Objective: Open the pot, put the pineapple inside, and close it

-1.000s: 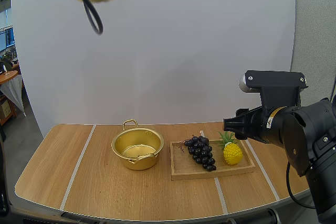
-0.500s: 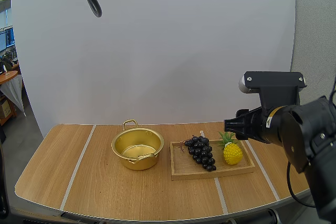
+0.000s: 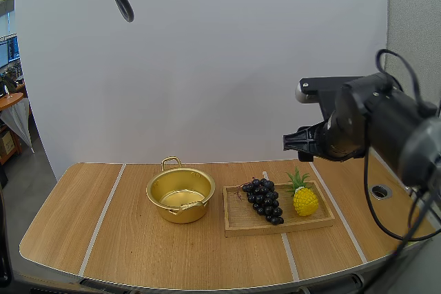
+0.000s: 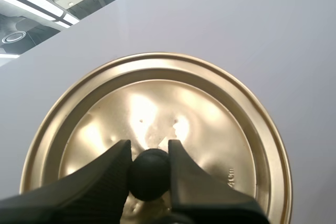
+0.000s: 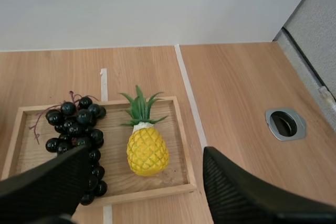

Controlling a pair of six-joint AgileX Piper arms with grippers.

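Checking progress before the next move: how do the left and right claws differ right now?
The left claw is shut on the knob of the lid; the right claw is open and holds nothing. The left claw holds the lid high above the table; the right claw hangs lower, aimed at the pineapple on the tray. Both have black ribbed fingers.

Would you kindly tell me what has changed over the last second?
The right gripper, open, rose and swung leftward over the tray. The lid, pinched by the left gripper, climbed slightly higher. Pot, grapes and pineapple stayed put.
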